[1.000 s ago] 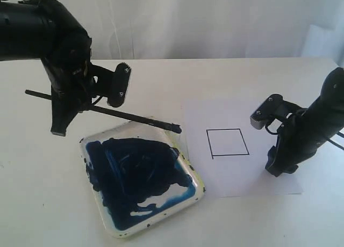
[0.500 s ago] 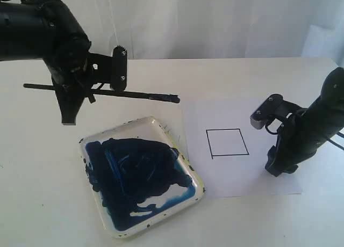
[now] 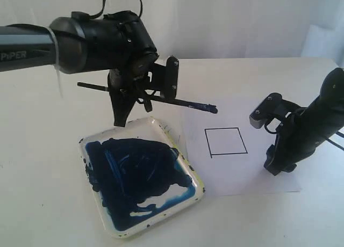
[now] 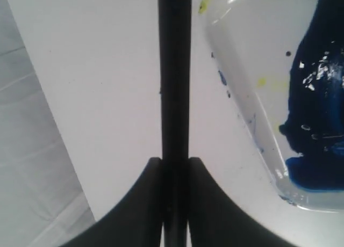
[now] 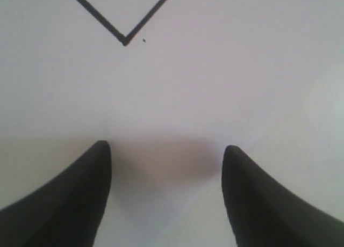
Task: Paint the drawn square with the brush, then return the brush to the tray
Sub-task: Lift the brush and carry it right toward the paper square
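Black left gripper (image 3: 133,96) clamps the slim black-handled paintbrush (image 3: 183,102) mid-shaft, nearly level above the blue-smeared white tray (image 3: 196,178). The wet tip is near the blank black-outlined square (image 3: 226,142). Black right gripper (image 5: 166,155): fingers spread, empty, over the white paper sheet (image 3: 242,177).

The tray (image 3: 196,176) is white, its rim yellowish with dark specks, its inside smeared deep blue. The brush (image 3: 185,102) is black, its tip tinged blue. Right of the tray, the drawn square (image 3: 226,142) is a thin black outline, blank white inside, on a white paper sheet (image 3: 252,177). The worktop (image 3: 43,193) is off-white. The left fingers (image 4: 142,204) and right fingers (image 5: 70,198) are black.
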Available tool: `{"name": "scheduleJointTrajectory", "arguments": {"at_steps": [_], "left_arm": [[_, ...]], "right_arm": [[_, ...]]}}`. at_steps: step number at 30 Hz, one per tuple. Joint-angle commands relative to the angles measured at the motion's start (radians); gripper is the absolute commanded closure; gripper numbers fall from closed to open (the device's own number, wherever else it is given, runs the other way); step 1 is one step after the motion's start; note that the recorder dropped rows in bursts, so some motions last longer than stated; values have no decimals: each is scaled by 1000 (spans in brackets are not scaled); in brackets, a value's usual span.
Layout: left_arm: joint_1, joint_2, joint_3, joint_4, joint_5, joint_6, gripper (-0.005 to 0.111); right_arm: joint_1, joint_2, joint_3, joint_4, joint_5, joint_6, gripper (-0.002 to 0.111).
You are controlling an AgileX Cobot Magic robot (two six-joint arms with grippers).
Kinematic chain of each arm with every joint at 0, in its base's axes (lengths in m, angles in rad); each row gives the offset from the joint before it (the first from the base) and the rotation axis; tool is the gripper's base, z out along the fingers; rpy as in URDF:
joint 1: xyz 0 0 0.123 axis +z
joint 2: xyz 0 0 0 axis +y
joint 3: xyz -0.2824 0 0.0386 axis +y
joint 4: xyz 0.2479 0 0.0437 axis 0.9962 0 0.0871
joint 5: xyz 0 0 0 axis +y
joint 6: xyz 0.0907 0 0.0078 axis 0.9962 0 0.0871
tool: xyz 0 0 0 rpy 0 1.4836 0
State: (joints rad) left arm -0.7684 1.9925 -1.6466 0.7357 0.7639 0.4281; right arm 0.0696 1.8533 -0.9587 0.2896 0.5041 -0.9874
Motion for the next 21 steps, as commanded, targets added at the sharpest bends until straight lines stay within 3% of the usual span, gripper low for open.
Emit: {"name": "scheduleJointTrajectory", "arguments": {"at_steps": [1,14,21], "left_arm": [[-36,30,-39,-28,24,30,107],[-59,146,-239,-113,177,102,107],[-59,175,-292,-161,169,104,107]], "right_arm": [[-1,12,6,-12,-9,-3,51],[-1,12,6,-12,-10,-3,51],[-1,12,6,-12,-10,-3,51]]}}
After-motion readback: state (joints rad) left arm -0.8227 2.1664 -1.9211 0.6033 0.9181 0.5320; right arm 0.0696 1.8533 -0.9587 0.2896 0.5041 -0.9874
